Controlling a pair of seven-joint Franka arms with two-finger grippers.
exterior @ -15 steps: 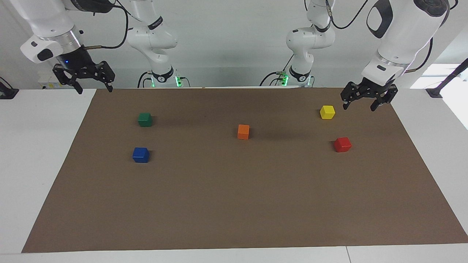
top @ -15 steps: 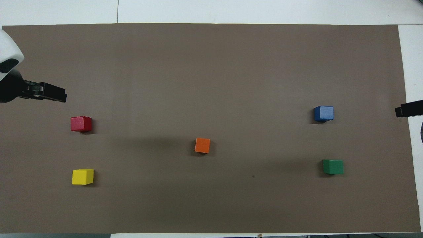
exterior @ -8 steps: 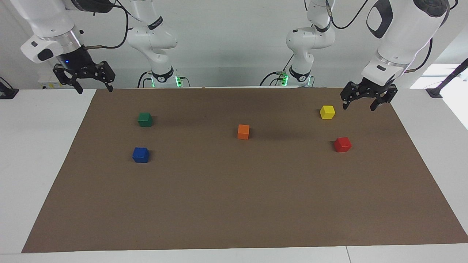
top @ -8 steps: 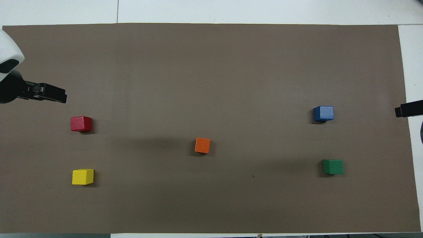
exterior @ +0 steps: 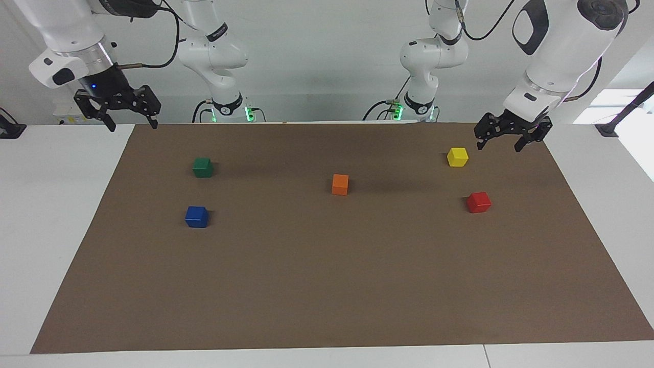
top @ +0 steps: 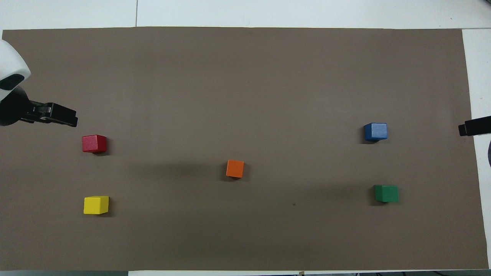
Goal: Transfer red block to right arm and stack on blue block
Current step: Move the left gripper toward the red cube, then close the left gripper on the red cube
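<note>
- Your white worktop carries a brown mat that covers nearly all of it, with a pale wall at the robots' end.
- Nearest the robots on the mat you find the yellow block at the left arm's end and the green block at the right arm's end.
- The orange block stands alone near the middle of the mat, a little farther out.
- Farther still, the red block rests flat on the mat at the left arm's end, beside the yellow block and apart from it.
- The blue block sits farthest from the robots, at the right arm's end, just out from the green block and with nothing on top of it.
- Your left claw hangs in the air over the mat's edge closest to the red block, fingers spread and holding nothing; it is well clear of the red block.
- Your right claw waits raised by the middle of the mat's side edge at its own end, fingers spread, empty.
</note>
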